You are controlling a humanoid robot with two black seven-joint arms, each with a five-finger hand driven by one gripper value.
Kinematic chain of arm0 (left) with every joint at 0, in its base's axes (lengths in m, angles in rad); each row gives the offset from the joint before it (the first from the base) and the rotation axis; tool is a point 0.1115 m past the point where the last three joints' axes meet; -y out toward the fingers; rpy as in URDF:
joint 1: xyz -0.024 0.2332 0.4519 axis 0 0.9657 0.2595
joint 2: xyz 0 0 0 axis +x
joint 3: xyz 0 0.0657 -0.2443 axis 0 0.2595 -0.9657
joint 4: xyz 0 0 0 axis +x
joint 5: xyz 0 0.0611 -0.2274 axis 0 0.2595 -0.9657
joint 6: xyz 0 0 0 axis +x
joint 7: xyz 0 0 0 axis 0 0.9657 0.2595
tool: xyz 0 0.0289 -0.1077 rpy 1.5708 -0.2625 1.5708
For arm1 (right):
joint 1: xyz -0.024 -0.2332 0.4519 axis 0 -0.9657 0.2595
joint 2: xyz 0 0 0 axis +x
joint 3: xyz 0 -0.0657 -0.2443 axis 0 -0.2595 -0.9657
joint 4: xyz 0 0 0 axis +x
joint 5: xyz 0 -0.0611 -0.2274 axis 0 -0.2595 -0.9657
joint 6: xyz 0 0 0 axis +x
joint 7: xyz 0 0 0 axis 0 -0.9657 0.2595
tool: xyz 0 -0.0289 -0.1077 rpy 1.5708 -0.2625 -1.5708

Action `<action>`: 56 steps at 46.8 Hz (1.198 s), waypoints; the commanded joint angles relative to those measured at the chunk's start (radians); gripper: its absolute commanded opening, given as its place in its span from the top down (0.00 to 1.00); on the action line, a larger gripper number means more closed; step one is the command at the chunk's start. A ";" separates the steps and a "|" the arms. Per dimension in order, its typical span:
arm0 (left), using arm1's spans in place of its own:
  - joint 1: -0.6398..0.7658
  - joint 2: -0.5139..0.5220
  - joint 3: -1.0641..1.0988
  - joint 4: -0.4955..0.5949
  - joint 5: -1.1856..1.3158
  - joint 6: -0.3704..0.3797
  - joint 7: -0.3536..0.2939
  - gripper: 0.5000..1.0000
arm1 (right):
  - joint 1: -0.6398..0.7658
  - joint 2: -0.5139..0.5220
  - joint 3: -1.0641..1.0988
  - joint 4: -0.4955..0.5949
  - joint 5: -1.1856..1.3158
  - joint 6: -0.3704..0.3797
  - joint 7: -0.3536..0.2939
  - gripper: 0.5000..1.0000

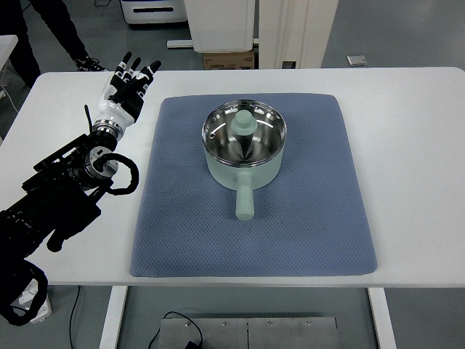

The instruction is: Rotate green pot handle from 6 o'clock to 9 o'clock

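Note:
A pale green pot (pixel 244 145) with a glass lid and green knob stands on the blue mat (pixel 312 218), a little behind the mat's middle. Its green handle (pixel 244 200) points straight toward the near edge, at 6 o'clock. My left hand (pixel 128 86) is held above the white table to the left of the mat, near the far left corner, fingers stretched out and holding nothing. It is well apart from the pot. The right arm does not show.
The white table (pixel 414 145) surrounds the mat on all sides. A person's legs and shoe (pixel 69 36) stand beyond the far left corner. White cabinets and a cardboard box (pixel 229 59) sit behind the table.

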State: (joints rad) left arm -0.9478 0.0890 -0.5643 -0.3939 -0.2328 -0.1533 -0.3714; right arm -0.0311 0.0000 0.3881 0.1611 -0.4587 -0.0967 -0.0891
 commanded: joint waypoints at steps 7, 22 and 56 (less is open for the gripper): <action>0.001 0.000 0.001 0.001 0.001 0.001 -0.001 0.00 | 0.000 0.000 0.000 0.000 0.000 0.000 0.000 0.00; 0.001 -0.002 0.001 0.001 0.000 0.001 -0.003 0.00 | 0.000 0.000 0.000 0.000 0.000 0.000 0.000 0.00; 0.001 -0.002 0.001 0.001 0.000 0.001 -0.020 0.00 | 0.000 0.000 0.000 0.000 0.000 0.000 0.000 0.00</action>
State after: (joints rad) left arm -0.9447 0.0875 -0.5630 -0.3927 -0.2318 -0.1518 -0.3911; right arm -0.0315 0.0000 0.3881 0.1611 -0.4587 -0.0966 -0.0887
